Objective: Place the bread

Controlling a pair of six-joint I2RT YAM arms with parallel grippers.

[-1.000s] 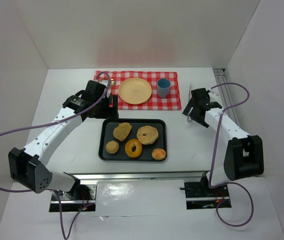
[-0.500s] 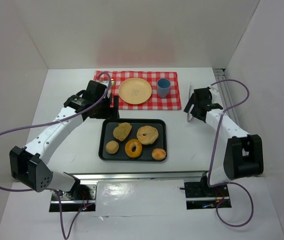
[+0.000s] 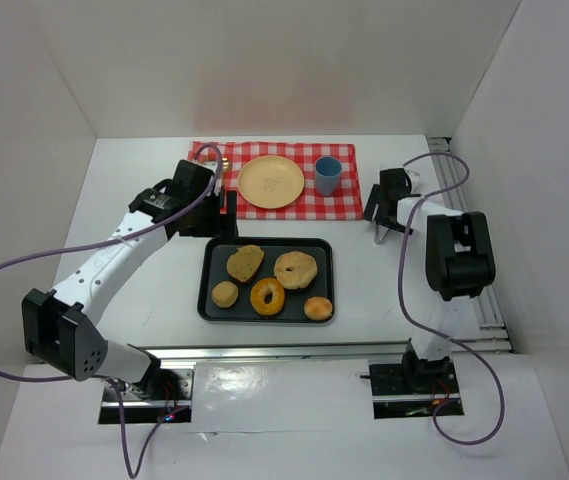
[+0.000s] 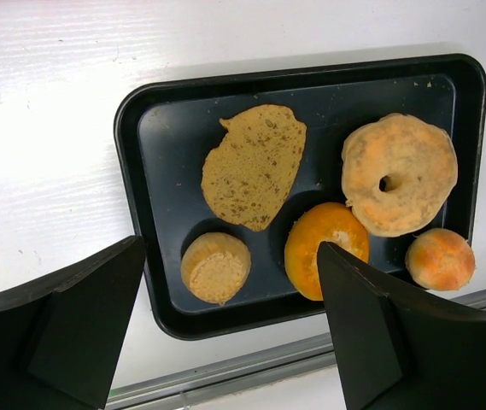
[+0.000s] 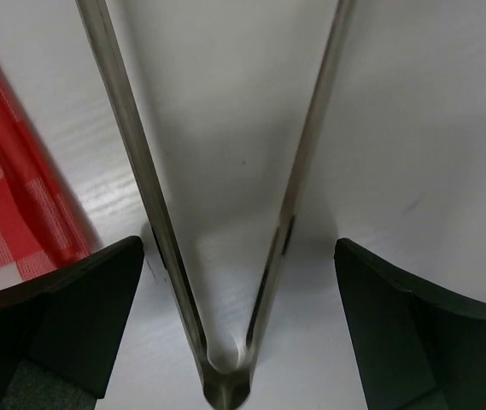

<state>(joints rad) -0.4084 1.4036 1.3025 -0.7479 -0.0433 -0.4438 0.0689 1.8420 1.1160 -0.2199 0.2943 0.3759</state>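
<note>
A flat brown slice of bread [image 3: 245, 262] [image 4: 254, 166] lies in the black tray [image 3: 320, 245] [image 4: 153, 111]. With it are a pale bagel [image 3: 295, 269], an orange doughnut [image 3: 267, 296] and two small buns [image 3: 225, 294]. My left gripper [image 3: 221, 205] [image 4: 230, 342] hangs open above the tray's far left corner, holding nothing. My right gripper [image 3: 384, 207] [image 5: 238, 333] is open low over the table to the right of the cloth. Metal tongs [image 5: 225, 384] lie between its fingers, touching neither.
A red checked cloth [image 3: 340, 204] lies behind the tray with a yellow plate [image 3: 271, 182] and a blue cup [image 3: 327, 175] on it. White walls close in on three sides. A metal rail [image 3: 264, 350] runs along the near edge.
The right arm has folded up, and its gripper has shifted a little left and away, over the tongs. The left arm has hardly moved.
</note>
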